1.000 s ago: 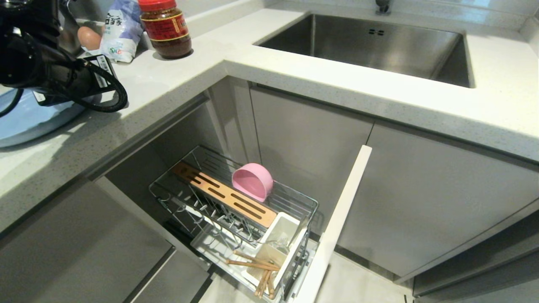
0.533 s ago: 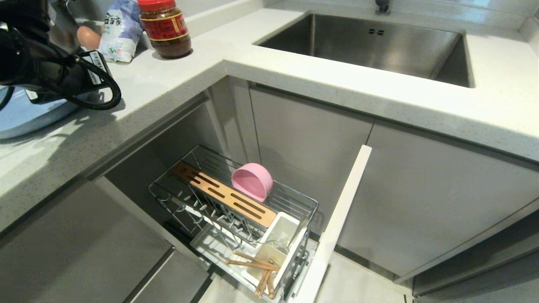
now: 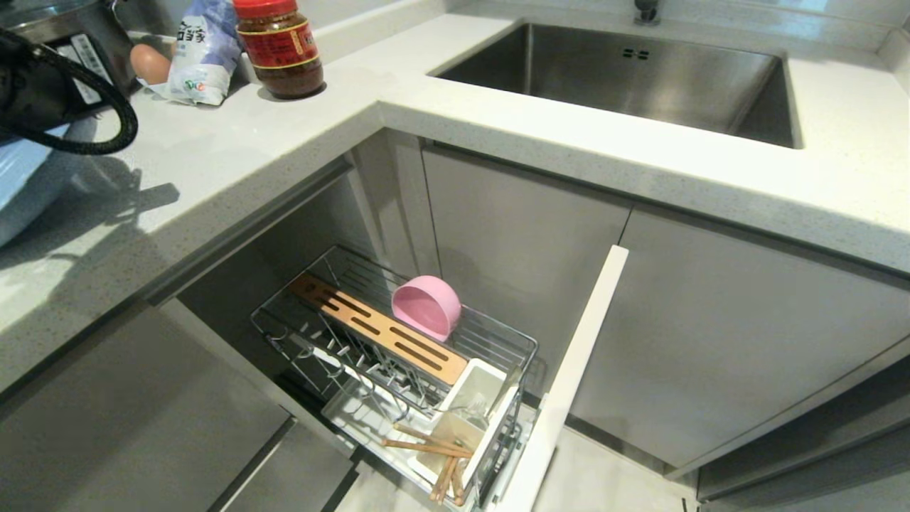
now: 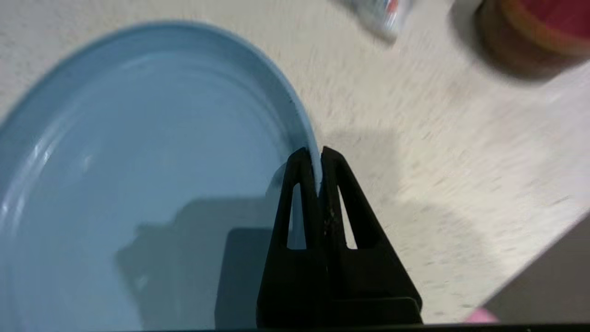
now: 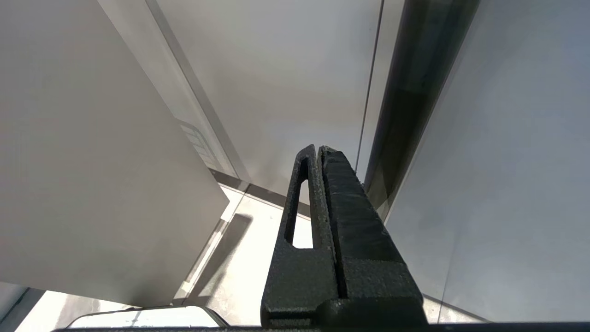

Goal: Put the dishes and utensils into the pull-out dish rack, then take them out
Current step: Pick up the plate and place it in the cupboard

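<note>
The left end effector [image 4: 317, 159] is clamped on the rim of the blue plate [image 4: 147, 152], up on the bench [image 3: 234, 156] at about 9 o'clock in the head view. The pull-out dish rack [image 3: 398, 355] sits way down at roughly 5 o'clock from there, long axis running diagonally toward its white front panel [image 3: 569, 370]. Pink bowl [image 3: 426, 307] and chopsticks [image 3: 434, 455] are already in it. The right end effector [image 5: 318, 152] is parked, closed on nothing, so the left arm looks like the one to carry the plate down.
</note>
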You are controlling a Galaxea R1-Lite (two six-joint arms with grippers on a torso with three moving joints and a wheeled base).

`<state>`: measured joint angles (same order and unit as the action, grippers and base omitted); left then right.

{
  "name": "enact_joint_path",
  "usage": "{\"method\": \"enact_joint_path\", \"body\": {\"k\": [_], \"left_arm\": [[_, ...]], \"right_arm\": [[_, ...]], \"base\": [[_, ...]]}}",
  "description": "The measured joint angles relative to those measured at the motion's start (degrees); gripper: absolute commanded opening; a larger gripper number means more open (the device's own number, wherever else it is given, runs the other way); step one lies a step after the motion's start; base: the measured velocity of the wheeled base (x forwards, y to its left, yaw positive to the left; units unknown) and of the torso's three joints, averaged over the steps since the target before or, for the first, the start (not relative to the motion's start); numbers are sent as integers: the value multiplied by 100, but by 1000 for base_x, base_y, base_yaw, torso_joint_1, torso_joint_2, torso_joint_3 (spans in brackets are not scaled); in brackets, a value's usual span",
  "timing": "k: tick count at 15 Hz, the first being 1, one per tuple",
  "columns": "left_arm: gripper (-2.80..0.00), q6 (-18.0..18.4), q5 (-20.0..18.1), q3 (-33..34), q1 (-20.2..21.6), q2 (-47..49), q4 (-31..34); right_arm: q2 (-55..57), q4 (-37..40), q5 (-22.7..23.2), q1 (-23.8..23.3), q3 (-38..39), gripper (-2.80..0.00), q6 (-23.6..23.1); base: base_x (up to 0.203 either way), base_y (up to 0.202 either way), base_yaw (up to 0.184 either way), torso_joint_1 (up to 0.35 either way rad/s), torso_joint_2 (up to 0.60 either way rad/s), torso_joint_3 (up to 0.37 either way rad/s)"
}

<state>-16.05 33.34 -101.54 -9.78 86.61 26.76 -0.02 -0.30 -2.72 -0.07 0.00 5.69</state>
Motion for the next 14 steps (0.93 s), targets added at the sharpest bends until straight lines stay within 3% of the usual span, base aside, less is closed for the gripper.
{"method": "enact_joint_path", "body": {"k": [3,6,10,14], "left_arm": [[-280,-144,33,-6,-99,-345,-652],[-280,-275,364,-140,-694,-568,-1194],[-280,-363,846,-409,-1980,-754,-1792],[-280,-485,1084,-428,-3391,-819,-2423]], "right_arm": [[0,-2,0,0,0,-280,0],[0,0,0,-2,0,-280,0],[0,0,0,0,0,-280,0],[0,-1,0,0,0,-280,-1]], "base": [[0,0,0,0,0,0],[0,0,0,0,0,0],[0,0,0,0,0,0],[0,0,0,0,0,0]]}}
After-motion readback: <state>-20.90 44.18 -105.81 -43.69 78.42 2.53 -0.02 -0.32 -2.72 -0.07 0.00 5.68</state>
